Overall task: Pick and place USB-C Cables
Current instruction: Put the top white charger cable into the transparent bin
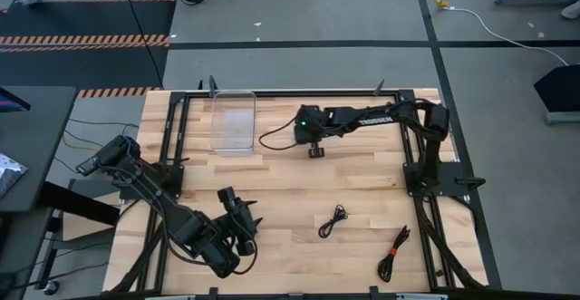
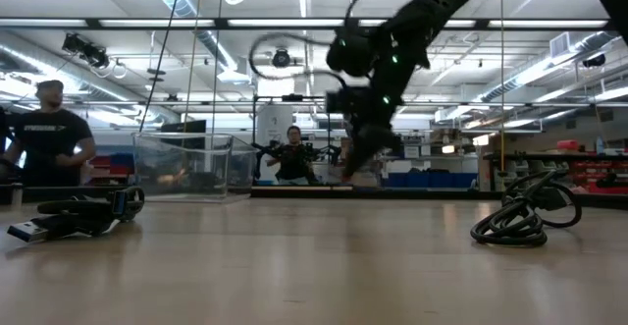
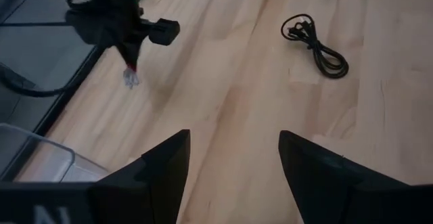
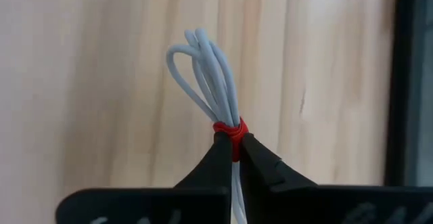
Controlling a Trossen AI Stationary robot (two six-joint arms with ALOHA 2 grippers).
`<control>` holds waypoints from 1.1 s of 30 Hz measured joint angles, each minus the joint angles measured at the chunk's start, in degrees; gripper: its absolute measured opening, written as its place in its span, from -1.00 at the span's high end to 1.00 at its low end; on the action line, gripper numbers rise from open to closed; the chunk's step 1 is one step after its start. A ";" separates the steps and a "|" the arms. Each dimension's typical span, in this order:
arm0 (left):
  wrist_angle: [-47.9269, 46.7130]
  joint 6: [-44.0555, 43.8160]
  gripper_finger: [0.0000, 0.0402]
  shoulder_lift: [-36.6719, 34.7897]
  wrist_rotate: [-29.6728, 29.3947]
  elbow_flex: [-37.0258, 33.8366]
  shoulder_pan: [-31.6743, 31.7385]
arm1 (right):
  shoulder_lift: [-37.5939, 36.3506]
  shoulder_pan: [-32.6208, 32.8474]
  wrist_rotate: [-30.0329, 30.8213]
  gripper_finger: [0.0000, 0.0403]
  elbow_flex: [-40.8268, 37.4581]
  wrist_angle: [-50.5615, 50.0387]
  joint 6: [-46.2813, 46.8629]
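White cable (image 4: 215, 72) with a red tie (image 4: 231, 130) was pinched in the right hand (image 4: 233, 149), up above the wooden tabletop (image 1: 362, 191) near the clear box (image 1: 233, 121). Two black cables (image 1: 333, 220) (image 1: 393, 253) lay on the tabletop. The left hand (image 3: 233, 163) waited, partly open.

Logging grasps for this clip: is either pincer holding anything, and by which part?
The right pincer grips the white cable at its red tie. The left pincer is open, holding nothing.

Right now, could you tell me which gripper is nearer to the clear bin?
Right. The right gripper, holding the white red-tied cable, hangs just beside the clear bin; the left gripper waits near the table's front edge.
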 joint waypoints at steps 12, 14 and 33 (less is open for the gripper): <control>-0.67 -0.24 -0.16 0.00 1.16 0.00 -0.79 | -0.12 5.57 3.38 0.96 19.20 4.51 -13.73; -0.79 -0.26 -0.16 0.00 1.24 0.00 -1.49 | -0.12 4.86 1.80 0.96 19.94 6.78 -17.21; -2.69 -2.97 -0.16 0.31 0.66 -0.02 -4.96 | 11.29 1.70 -10.35 0.97 20.00 29.23 -39.13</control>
